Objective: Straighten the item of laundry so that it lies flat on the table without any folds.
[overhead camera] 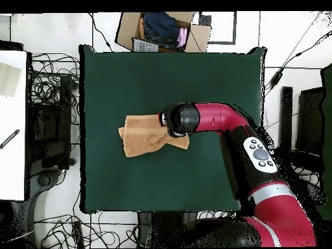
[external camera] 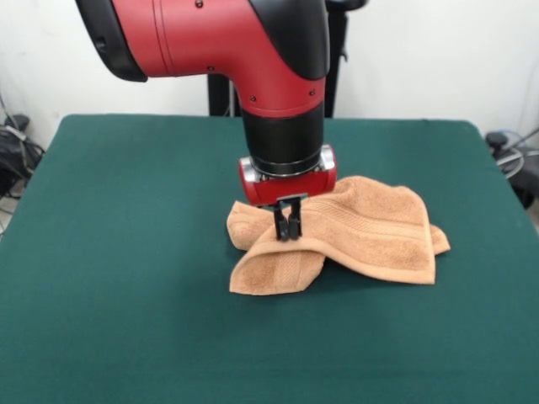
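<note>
Judging by its limp, light terry, you should expect the towel [external camera: 354, 229], bunched near the middle of the table [external camera: 126, 252], to drape, so lift the folded-over corner where the gripper [external camera: 287, 229] stands narrowed, fingers nearly together.

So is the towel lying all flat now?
No, the towel is bunched with a corner folded over at the front, where the gripper touches down on it.

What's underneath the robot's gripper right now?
The gripper stands with its fingers close together on the folded orange-tan towel, where a flap doubles over. The green table lies around it. Lower towel layers are covered.
</note>
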Action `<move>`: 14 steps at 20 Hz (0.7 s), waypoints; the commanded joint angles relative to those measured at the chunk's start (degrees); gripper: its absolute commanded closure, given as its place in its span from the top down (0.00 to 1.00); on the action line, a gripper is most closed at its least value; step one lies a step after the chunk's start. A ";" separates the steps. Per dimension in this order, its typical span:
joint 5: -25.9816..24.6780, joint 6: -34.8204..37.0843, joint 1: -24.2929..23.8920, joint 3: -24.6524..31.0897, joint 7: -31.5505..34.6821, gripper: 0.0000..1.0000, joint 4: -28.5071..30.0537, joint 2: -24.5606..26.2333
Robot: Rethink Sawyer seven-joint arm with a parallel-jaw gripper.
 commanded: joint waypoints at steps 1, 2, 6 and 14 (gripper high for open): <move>-3.49 -4.89 0.64 0.32 0.03 0.00 3.49 -1.11; -3.44 -5.04 0.63 0.28 0.10 0.00 3.60 -1.10; -3.53 -5.35 0.65 0.18 -0.10 0.00 3.49 -0.74; -3.43 -5.41 1.05 -0.19 0.32 0.00 3.70 -1.05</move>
